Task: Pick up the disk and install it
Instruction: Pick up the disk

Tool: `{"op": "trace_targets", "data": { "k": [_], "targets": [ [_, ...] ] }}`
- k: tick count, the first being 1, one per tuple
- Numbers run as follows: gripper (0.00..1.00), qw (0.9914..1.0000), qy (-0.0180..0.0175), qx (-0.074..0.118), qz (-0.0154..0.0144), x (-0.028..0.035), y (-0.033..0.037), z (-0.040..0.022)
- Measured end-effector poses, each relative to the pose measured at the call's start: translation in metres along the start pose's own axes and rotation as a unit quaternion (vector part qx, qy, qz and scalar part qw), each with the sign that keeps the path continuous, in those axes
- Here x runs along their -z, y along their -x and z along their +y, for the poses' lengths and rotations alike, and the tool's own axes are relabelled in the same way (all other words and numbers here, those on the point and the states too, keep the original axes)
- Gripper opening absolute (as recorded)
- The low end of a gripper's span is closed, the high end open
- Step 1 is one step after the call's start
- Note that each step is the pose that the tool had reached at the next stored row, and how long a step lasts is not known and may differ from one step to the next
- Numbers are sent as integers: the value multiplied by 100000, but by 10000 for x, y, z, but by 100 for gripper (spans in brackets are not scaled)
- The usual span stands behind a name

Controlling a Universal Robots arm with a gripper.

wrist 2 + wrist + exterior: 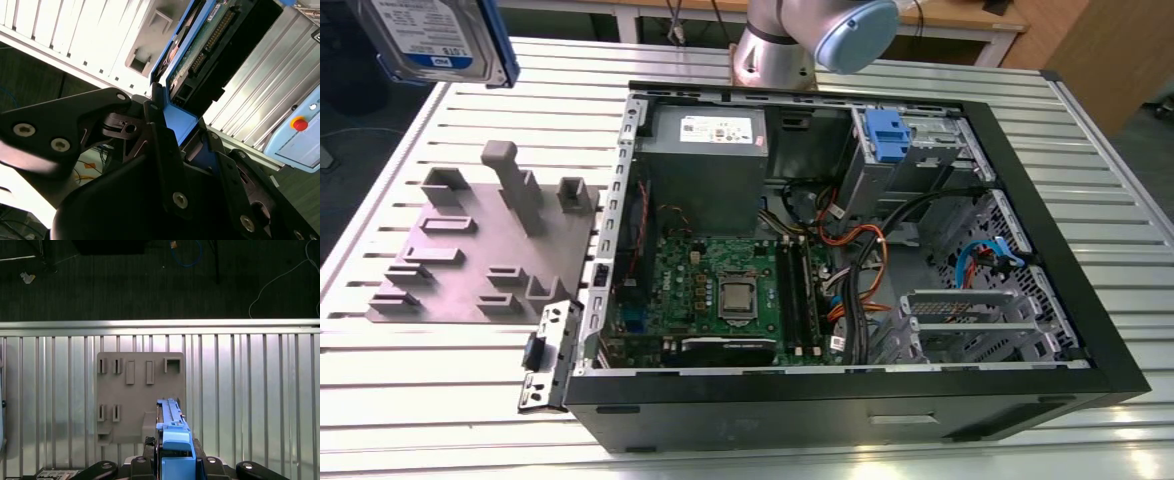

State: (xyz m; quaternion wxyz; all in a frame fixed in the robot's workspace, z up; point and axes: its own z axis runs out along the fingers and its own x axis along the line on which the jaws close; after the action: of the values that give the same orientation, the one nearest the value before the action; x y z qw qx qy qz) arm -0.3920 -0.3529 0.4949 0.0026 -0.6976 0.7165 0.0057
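Observation:
The disk (434, 35), a silver drive with a white-and-blue label in a blue carrier, hangs high over the table at the exterior view's far left. In the first wrist view the disk (172, 432) stands edge-on above the grey holder plate (140, 390). My gripper (173, 462) is shut on it, with black fingers (149, 460) on either side of the blue carrier. The second wrist view shows the disk (200, 45) from its green circuit-board side, clamped in the gripper (172, 120).
The open computer case (1107, 330) lies on the slatted table (440, 400), with a drive cage and blue latch tab (887, 135) at its far corner beside the grey power supply (707, 130). The grey holder plate (467, 250) sits left of the case. The arm's base (787, 40) stands behind.

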Motion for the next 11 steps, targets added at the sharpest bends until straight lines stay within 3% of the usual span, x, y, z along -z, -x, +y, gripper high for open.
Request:
{"op": "trace_targets", "data": {
  "k": [11],
  "targets": [
    [36,100000,4,-1,1,0,1,-21]
  ]
}}
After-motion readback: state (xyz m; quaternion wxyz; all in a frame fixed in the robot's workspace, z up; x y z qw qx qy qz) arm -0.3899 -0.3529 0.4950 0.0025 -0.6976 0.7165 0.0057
